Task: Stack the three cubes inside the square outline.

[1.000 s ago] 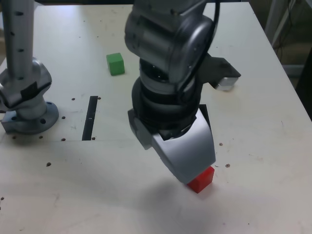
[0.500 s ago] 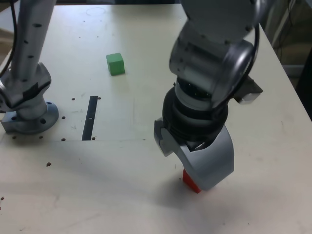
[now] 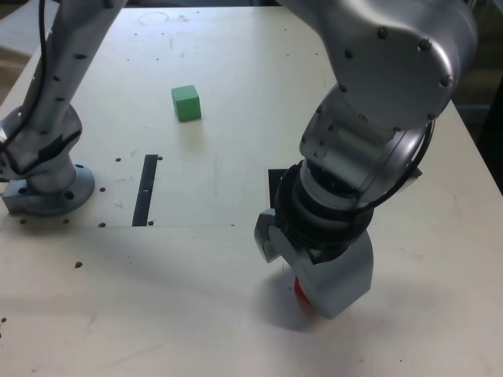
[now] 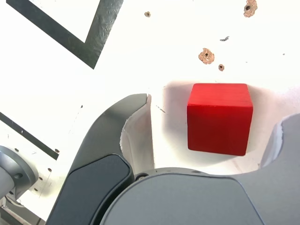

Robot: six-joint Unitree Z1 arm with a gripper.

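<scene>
Pale tabletop (image 3: 196, 298), dotted with small screw holes, fills the exterior view. A green cube (image 3: 186, 103) is seen resting on it toward the far side, at the exterior view's left, well apart from the arm. A thin black bar (image 3: 145, 188) is marked on the surface nearer the front, and a grey mounting base (image 3: 47, 188) is bolted down at the left edge. The arm's large grey body is bent down over the table at the exterior view's right, and the gripper (image 3: 314, 287) is lowered to the surface. Only a sliver of the red cube (image 3: 299, 289) is seen beneath it. A dark corner of the square outline (image 3: 277, 184) is glimpsed just behind the arm; the rest is hidden. No yellow cube is seen.

From the wrist view, the red cube (image 4: 219, 118) is shown resting flat on the white table between the gripper's (image 4: 211, 140) two fingers (image 4: 133, 131). The fingers are spread to either side of it, with a gap of table visible on each side, so the cube is not touched. A corner of the square outline (image 4: 101, 35) is seen near the cube but apart from it; the cube lies outside the frame.
</scene>
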